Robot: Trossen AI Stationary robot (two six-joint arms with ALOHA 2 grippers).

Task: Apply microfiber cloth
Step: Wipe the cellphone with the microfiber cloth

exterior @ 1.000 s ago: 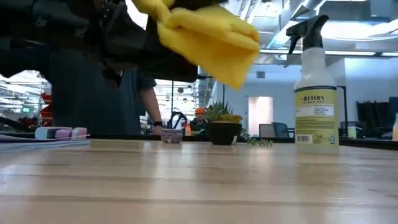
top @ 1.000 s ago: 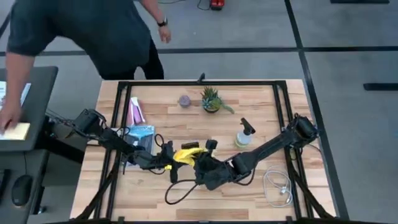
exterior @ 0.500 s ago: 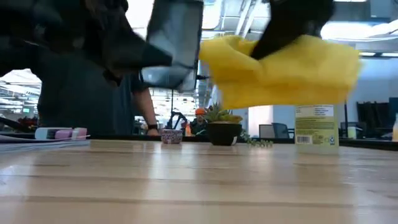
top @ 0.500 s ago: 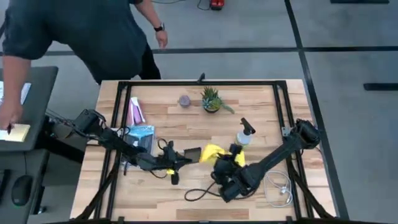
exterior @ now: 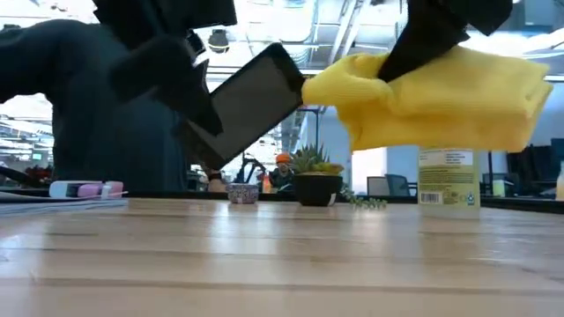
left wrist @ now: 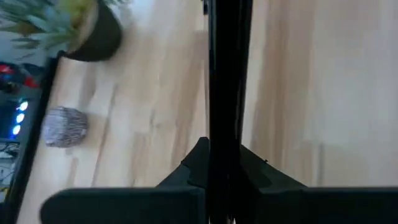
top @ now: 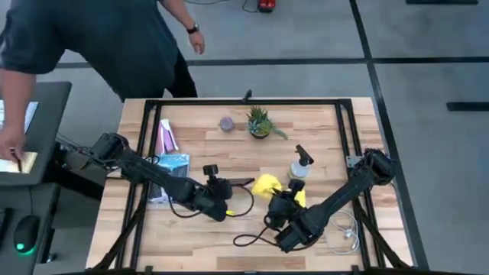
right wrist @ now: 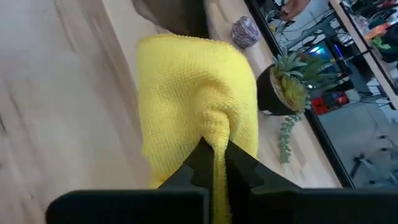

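Right gripper (right wrist: pixel 214 163) is pinched on a fold of the cloth (exterior: pixel 441 97), which hangs above the table just beside the phone (exterior: pixel 251 101). The phone is clamped edge-on and tilted in the left gripper (left wrist: pixel 222 171), screen side toward the cloth.

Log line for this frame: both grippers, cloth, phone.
left gripper: shut on smartphone, held tilted above table | right gripper: shut on microfiber cloth, airborne beside phone | wipe: contact unclear
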